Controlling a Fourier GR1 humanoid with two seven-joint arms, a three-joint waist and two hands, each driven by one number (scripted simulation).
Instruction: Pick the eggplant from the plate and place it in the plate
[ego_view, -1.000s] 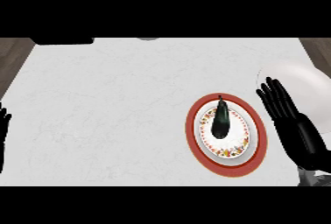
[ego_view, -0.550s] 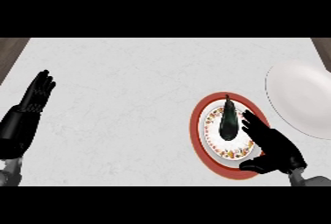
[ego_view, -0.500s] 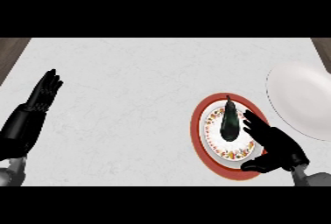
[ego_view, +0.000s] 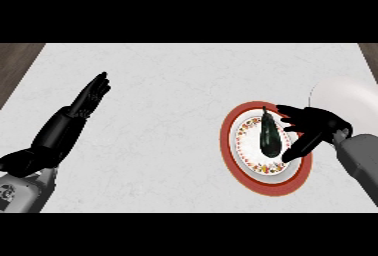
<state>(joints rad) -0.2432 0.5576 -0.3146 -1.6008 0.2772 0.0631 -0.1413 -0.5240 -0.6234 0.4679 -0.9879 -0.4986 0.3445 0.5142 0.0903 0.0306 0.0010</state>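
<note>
A dark eggplant (ego_view: 270, 136) lies lengthwise on a red-rimmed patterned plate (ego_view: 251, 172) at the right of the counter. My right hand (ego_view: 314, 127) hovers over the plate's right side, fingers spread and slightly bent. Its fingertips sit right beside the eggplant, and I cannot tell whether they touch it. A plain white plate (ego_view: 347, 97) sits at the far right, partly hidden behind that hand. My left hand (ego_view: 83, 105) is raised at the left with straight fingers, holding nothing.
The counter (ego_view: 162, 100) is light marble. Dark wooden floor shows at its top corners (ego_view: 18, 52).
My right hand has moved from the plate's lower right up alongside the eggplant. My left arm has come further into view and reached higher. The eggplant has shifted slightly right on the plate.
</note>
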